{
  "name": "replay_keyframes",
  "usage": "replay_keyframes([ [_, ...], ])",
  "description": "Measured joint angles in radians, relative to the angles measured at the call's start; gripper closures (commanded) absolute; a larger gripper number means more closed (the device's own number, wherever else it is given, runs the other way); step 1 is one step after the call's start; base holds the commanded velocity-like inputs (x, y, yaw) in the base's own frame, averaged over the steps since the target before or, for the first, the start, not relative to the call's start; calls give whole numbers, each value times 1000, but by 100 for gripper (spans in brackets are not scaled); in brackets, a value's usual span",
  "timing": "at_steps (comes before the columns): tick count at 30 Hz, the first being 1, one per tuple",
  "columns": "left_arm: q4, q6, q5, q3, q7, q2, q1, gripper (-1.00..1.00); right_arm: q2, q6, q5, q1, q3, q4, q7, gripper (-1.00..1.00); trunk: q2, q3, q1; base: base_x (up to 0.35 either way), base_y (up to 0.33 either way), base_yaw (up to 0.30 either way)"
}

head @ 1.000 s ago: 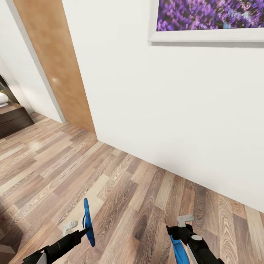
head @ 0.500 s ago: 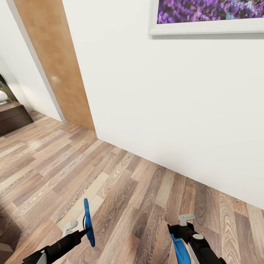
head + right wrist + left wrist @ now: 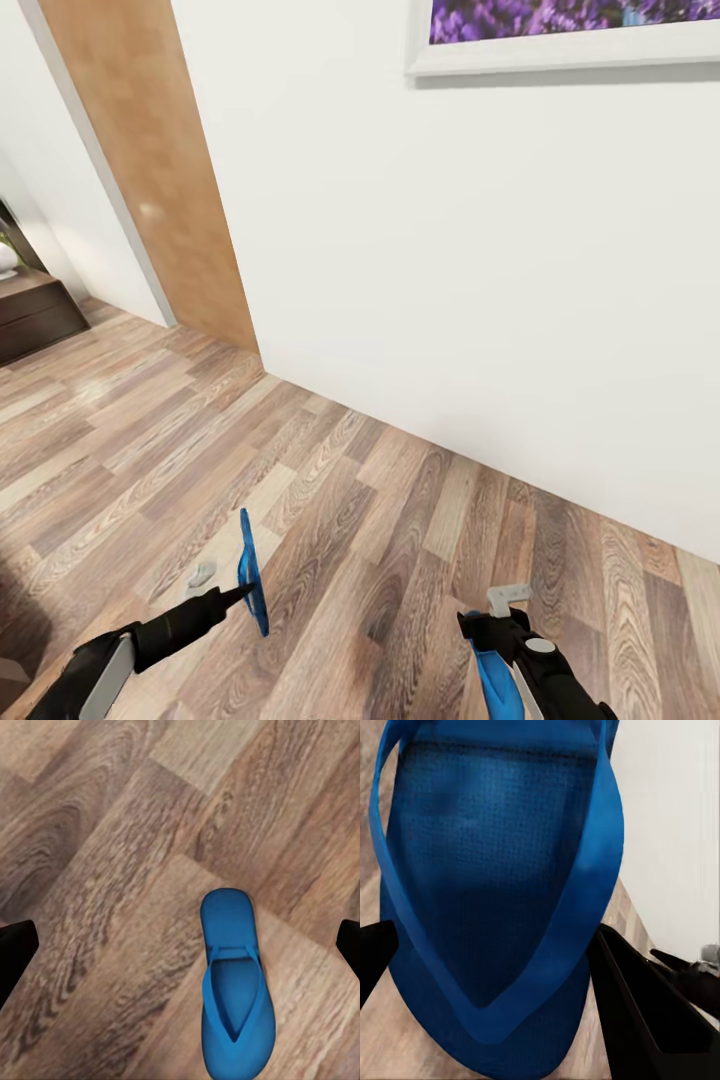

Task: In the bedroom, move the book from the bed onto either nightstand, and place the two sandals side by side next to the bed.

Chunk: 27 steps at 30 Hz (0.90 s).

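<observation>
One blue sandal [image 3: 251,572] stands on edge above the wood floor, pinched by my left gripper [image 3: 226,590], which is shut on it. In the left wrist view that sandal [image 3: 495,892] is very close, sole and strap facing the camera, between the black fingers [image 3: 637,1012]. The other sandal [image 3: 232,1012] lies flat on the floor, strap up. My right gripper [image 3: 502,615] hovers over it, open, with its fingers [image 3: 15,952] spread wide and touching nothing. In the head view this sandal [image 3: 492,685] shows beside the right arm. The book, bed and nightstand are out of view.
A white wall [image 3: 480,280] runs diagonally close ahead, with a purple lavender picture [image 3: 570,30] on it. A brown door [image 3: 150,180] stands at its left end. A dark low cabinet [image 3: 30,310] sits at the far left. Wood floor [image 3: 350,500] lies open ahead.
My left arm has pushed forward and slightly right, and the held sandal now tilts. The head view has tipped down a little. The right arm and the floor sandal have not moved.
</observation>
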Motion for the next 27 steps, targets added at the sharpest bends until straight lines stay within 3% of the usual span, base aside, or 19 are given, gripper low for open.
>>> replay_keyframes([
  [4, -75, 51, 23, 0, 4, 0, -1, 100, 0, 0, 0, 0, -1, 0, 0, -100, -28, -13, 15, 0, 0, 0],
  [27, -84, 59, 23, 5, 3, 6, -1, 100, -2, 0, 1, 0, -3, -4, -2, -100, -189, -85, 104, 0, 0, 0],
])
